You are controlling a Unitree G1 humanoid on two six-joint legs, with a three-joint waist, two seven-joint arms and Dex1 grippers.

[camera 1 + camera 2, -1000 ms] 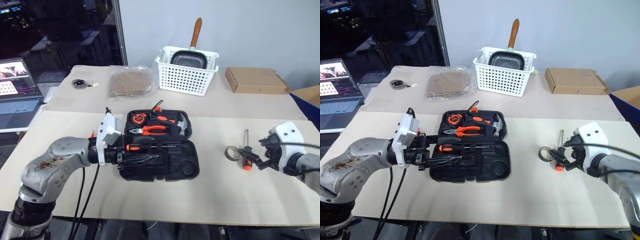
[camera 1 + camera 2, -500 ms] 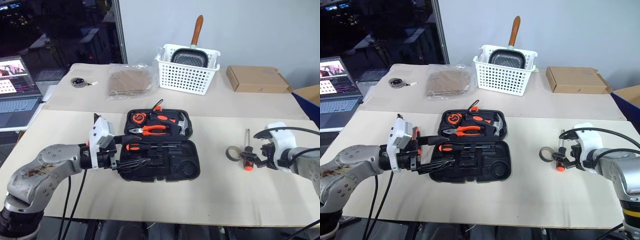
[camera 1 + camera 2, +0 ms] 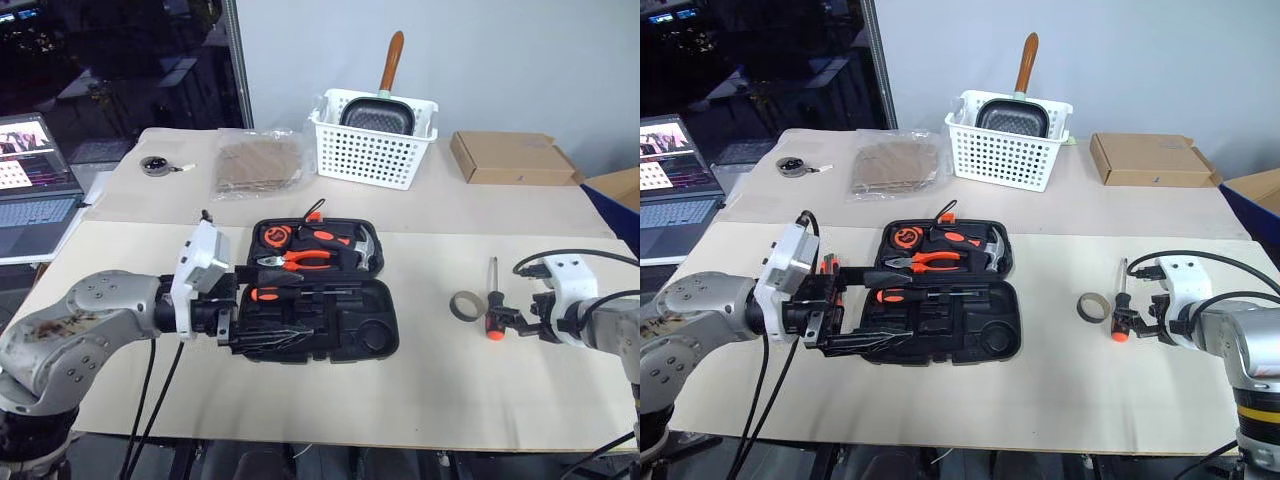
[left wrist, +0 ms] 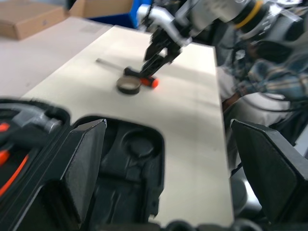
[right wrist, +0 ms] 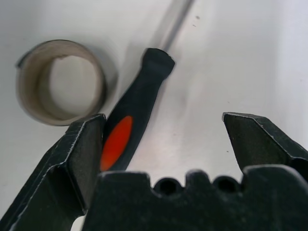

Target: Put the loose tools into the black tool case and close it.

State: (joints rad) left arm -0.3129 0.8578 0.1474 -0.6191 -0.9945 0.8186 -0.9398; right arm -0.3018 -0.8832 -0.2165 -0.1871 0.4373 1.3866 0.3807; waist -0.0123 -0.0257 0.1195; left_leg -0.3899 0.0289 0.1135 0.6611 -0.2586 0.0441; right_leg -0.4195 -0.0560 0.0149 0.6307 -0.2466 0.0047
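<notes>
Currently the black tool case (image 3: 318,289) lies open in the middle of the table (image 3: 420,390), pliers (image 3: 295,261) and hammer (image 3: 362,247) in its far half. Beside its left end hangs the left gripper (image 3: 232,322), jaws spread wide and empty. Well to the right, the right gripper (image 3: 520,320) stands wide over a screwdriver (image 5: 137,113), its handle against one finger, tape roll (image 5: 61,82) just beside
</notes>
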